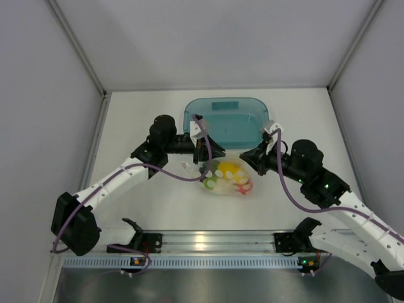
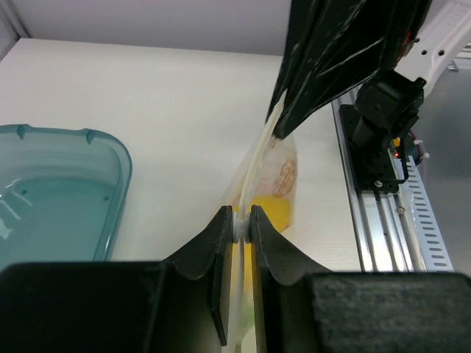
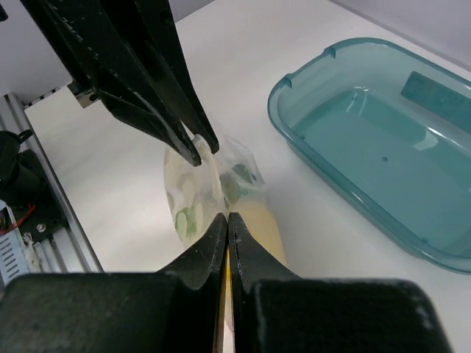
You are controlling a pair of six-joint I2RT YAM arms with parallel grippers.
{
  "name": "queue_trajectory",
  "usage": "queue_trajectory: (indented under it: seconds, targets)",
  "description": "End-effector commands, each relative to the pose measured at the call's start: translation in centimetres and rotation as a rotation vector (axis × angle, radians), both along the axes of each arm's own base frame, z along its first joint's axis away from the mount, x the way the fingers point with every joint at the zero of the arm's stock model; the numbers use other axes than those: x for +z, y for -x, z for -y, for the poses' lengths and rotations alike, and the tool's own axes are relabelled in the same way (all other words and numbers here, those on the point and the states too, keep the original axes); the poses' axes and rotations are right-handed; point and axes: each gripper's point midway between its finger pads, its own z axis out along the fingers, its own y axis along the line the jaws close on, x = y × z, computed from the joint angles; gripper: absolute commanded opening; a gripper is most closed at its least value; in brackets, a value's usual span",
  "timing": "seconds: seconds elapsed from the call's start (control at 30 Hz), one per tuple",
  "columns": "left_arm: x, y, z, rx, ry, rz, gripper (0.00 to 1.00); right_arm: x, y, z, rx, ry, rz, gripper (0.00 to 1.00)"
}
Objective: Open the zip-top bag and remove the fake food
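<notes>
Just on the near side of the teal tray [image 1: 189, 117], my left claw [image 2: 238, 220] was pinched narrow on the top edge of the zip-top bag [image 2: 278, 170], with a pale strip of the plastic caught between its two fingers. From my left wrist camera that strip ran straight on to the right claw [image 1: 250, 156] and ended at its tips. The right claw's own camera showed its jaws pressed fully together with only a thin yellowish sliver between them, so I read it as clamped on the same edge of the bag from the opposite side. The two claws faced each other tip to tip, close but not touching.

The bag hung below and between them, crinkled and clear, and its mouth looked closed. I could not tell whether its bottom touched the tabletop [image 1: 158, 205]. The fake food [image 1: 227, 178] was all inside it: a yellow piece [image 1: 229, 169] uppermost, a red piece [image 1: 243, 187] on the side farther from the tray, and white and green pieces [image 1: 211, 183] towards my left arm.

The tray lay flat on the tabletop, just beyond the claws and clear of the bag. On the bag's other side, well away from the tray, the aluminium rail [image 1: 208, 240] ran along the near edge.
</notes>
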Motion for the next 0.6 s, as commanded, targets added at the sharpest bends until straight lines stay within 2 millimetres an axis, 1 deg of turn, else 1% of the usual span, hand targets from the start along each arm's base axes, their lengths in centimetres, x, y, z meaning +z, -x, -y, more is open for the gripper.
queue_trajectory:
  seconds: [0.0,0.03,0.1,0.13,0.17,0.23,0.3,0.47,0.5,0.53,0.57]
  targets:
    - [-0.4,-1.6,-1.8,0.06,-0.013,0.03,0.0,4.1,-0.3,1.6,-0.081,-0.101,0.091,0.0]
    - [-0.5,-2.4,-2.5,0.092,-0.015,0.02,0.0,3.7,-0.2,2.0,-0.095,-0.088,0.081,0.0]
    - [-1.0,-2.8,-3.5,0.123,-0.019,0.006,0.0,4.1,0.4,2.7,-0.105,-0.098,0.095,0.0]
    - [-1.2,-3.5,-4.2,0.153,-0.021,-0.009,0.0,4.0,0.5,3.1,-0.115,-0.096,0.092,0.0]
    - [-1.4,-3.7,-4.6,0.167,-0.022,-0.015,0.0,4.1,1.0,3.6,-0.121,-0.102,0.097,0.0]
    - [-2.1,-4.0,-5.3,0.189,-0.03,-0.038,0.0,4.1,1.2,4.3,-0.149,-0.106,0.096,0.0]
    - [-2.5,-4.1,-5.5,0.202,-0.03,-0.047,0.0,4.3,1.9,5.1,-0.16,-0.115,0.097,0.0]
    - [-5.0,-4.3,-6.2,0.246,-0.05,-0.096,0.0,4.9,2.9,6.8,-0.203,-0.129,0.103,0.0]
    - [-4.8,-4.7,-6.5,0.266,-0.033,-0.098,0.0,4.8,3.1,7.1,-0.207,-0.123,0.098,0.0]
    - [-5.5,-4.6,-6.6,0.262,-0.033,-0.116,0.0,5.1,3.4,7.3,-0.207,-0.131,0.105,0.0]
    - [-5.6,-4.6,-6.8,0.259,-0.032,-0.126,0.0,5.4,3.7,7.5,-0.207,-0.136,0.11,0.0]
